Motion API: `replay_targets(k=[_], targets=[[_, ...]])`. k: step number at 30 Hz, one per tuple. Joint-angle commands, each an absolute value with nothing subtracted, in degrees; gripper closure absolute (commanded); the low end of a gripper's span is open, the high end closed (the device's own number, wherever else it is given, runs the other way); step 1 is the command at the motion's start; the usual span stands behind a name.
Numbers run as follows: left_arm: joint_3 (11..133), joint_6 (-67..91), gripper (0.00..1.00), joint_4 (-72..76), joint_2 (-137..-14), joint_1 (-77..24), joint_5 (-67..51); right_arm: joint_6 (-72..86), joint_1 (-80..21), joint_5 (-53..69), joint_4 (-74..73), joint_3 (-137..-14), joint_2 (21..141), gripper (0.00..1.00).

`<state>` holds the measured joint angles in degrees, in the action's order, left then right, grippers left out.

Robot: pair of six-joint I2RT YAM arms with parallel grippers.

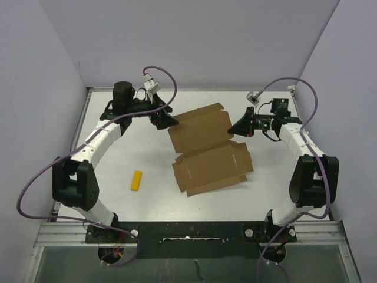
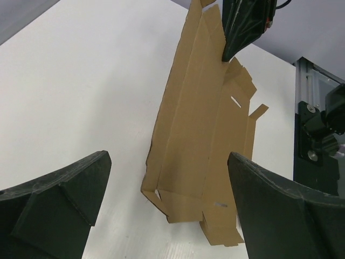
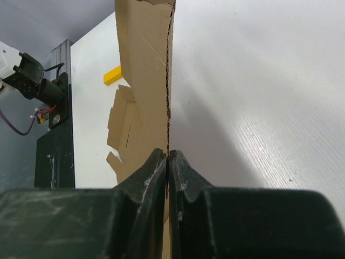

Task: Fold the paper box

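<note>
The paper box [image 1: 209, 150] is a brown cardboard sheet with creases and flaps, lying mid-table with its far panel raised. My right gripper [image 1: 234, 128] is shut on the right edge of that raised panel. In the right wrist view the cardboard edge [image 3: 143, 65] runs straight into the closed right gripper [image 3: 168, 154]. My left gripper [image 1: 168, 121] is at the panel's left end. In the left wrist view the left gripper [image 2: 168, 159] stands wide open, with the paper box [image 2: 191, 135] just ahead of the fingers and nothing between them. The right gripper [image 2: 240, 32] shows at the far end of the sheet.
A small yellow bar [image 1: 136, 180] lies on the white table to the left of the box, also visible as the yellow bar [image 3: 112, 75] in the right wrist view. Grey walls close in the table at the back and sides. A black metal rail [image 1: 188, 233] runs along the near edge.
</note>
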<state>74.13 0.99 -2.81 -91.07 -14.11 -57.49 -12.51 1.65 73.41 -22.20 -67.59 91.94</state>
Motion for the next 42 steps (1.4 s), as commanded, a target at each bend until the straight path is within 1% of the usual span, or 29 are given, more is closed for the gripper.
replay_targets(k=[1, 6, 10, 15, 19, 21, 25, 28, 33, 36, 39, 42], targets=[[79.51, 0.98, 0.1, -0.47, -95.8, -15.72, -62.24, -15.97, 0.74, 75.94, -23.58, -68.22, 89.05, 1.0], [91.0, 2.17, 0.2, -5.73, -102.92, -17.47, -63.54, -16.95, 0.1, 74.97, -24.5, -68.53, 89.44, 1.0], [98.97, -1.78, 0.21, -15.09, -107.22, -20.54, -63.98, -18.18, 0.0, 74.8, -26.08, -69.14, 90.04, 1.0], [103.5, -6.72, 0.22, -22.81, -110.59, -23.7, -63.58, -18.47, -0.17, 74.79, -26.43, -69.33, 89.91, 1.0], [107.07, -8.61, 0.25, -27.82, -112.98, -23.84, -62.95, -18.78, -0.25, 74.96, -26.71, -69.35, 89.84, 1.0], [108.11, -9.72, 0.26, -30.84, -113.36, -23.39, -62.46, -19.01, -0.19, 75.06, -26.99, -69.43, 89.76, 1.0], [105.95, -8.12, 0.27, -31.4, -111.44, -20.06, -64.89, -19.75, -0.18, 75.19, -27.65, -69.61, 89.79, 1.0], [99.33, -3.82, 0.26, -25.57, -107.23, -17.47, -66.26, -19.78, -0.22, 75.4, -27.76, -69.7, 89.87, 1.0], [86.67, -0.24, 0.21, -16.0, -99.93, -15.69, -66.97, -19.69, -0.22, 75.8, -27.77, -69.69, 89.77, 1.0], [83.34, -0.65, 0.21, -14.9, -98.91, -15.0, -66.51, -19.62, -0.3, 76.07, -27.77, -69.65, 89.68, 1.0], [84.27, -1.48, 0.27, -17.09, -99.61, -14.59, -67.11, -19.53, -0.29, 76.11, -27.71, -69.61, 89.53, 1.0], [84.27, -1.01, 0.36, -16.68, -99.69, -14.65, -68.11, -19.4, -0.26, 76.05, -27.6, -69.52, 89.48, 1.0]])
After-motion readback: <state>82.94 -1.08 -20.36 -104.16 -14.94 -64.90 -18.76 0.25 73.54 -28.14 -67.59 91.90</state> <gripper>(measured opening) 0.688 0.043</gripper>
